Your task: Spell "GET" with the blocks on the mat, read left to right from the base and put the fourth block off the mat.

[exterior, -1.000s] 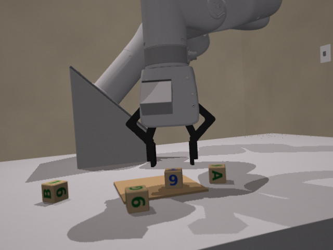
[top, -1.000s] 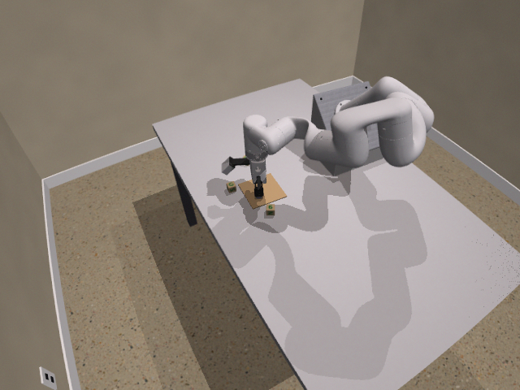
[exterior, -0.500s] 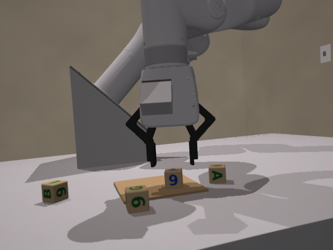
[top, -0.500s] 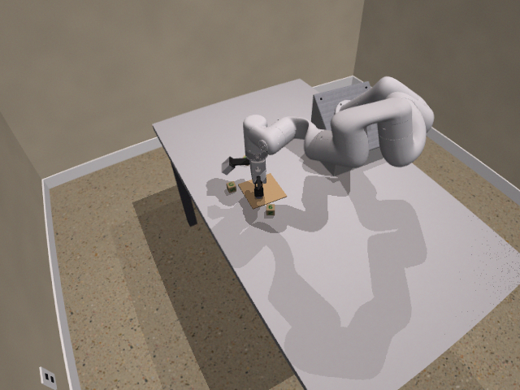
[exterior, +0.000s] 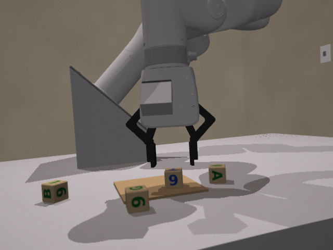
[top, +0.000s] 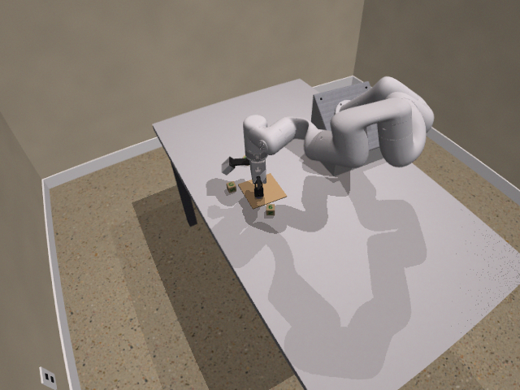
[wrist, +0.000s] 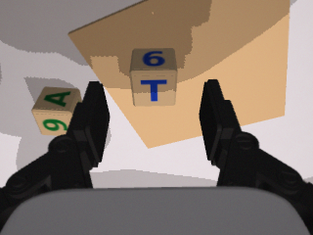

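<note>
My gripper (exterior: 171,163) (wrist: 154,98) (top: 258,192) is open and empty. It points down just above a block with a blue T on top (wrist: 154,90) (exterior: 173,178), which stands on the tan mat (exterior: 150,181) (wrist: 245,88) (top: 274,184). In the wrist view the fingers stand either side of this block without touching it. A block with a green G on top (exterior: 137,199) (top: 231,186) stands on the table just off the mat's near corner. A block with an A on one side (exterior: 217,173) (wrist: 56,112) (top: 270,210) stands off the mat on the other side. A block with B and 9 on its sides (exterior: 54,190) stands far off the mat.
The robot's grey wedge-shaped base (exterior: 99,129) (top: 327,105) stands behind the mat. The table's edge (top: 184,176) runs close to the blocks, with the floor beyond it. The arm (top: 357,126) reaches over the table from the base.
</note>
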Controlling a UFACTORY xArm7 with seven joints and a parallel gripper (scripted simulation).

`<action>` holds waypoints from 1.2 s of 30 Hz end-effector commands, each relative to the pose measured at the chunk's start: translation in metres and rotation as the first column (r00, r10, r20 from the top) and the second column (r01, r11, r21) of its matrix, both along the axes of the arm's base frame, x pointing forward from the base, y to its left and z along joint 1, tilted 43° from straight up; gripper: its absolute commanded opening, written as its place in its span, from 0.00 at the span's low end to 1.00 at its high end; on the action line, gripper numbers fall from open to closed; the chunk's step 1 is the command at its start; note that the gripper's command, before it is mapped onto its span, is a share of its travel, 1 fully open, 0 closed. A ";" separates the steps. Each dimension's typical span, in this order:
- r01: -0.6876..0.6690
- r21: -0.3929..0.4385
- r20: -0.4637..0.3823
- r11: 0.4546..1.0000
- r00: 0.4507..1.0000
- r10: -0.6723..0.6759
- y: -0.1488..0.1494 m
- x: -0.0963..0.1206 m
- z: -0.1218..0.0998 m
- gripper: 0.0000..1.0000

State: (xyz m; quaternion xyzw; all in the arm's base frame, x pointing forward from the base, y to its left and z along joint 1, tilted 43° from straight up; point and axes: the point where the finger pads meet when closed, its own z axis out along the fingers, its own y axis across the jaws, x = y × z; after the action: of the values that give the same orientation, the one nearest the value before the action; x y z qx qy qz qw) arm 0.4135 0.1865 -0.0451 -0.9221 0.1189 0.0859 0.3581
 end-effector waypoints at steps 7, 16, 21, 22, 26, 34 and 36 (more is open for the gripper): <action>0.003 -0.001 0.003 1.000 1.000 -0.003 0.006 0.001 -0.008 0.69; 0.003 -0.001 0.003 1.000 1.000 -0.003 0.016 0.000 -0.018 0.69; 0.003 -0.001 0.003 1.000 1.000 -0.003 0.020 -0.001 -0.023 0.69; 0.003 -0.001 0.003 1.000 1.000 -0.003 0.021 -0.001 -0.023 0.69; 0.003 -0.001 0.003 1.000 1.000 -0.003 0.021 -0.001 -0.023 0.69; 0.003 -0.001 0.003 1.000 1.000 -0.003 0.021 -0.001 -0.023 0.69; 0.003 -0.001 0.003 1.000 1.000 -0.003 0.021 -0.001 -0.023 0.69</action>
State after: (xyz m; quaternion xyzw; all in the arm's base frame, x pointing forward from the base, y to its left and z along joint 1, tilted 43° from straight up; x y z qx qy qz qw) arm 0.4111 0.2092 -0.0695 -0.9221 0.1189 0.0859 0.3581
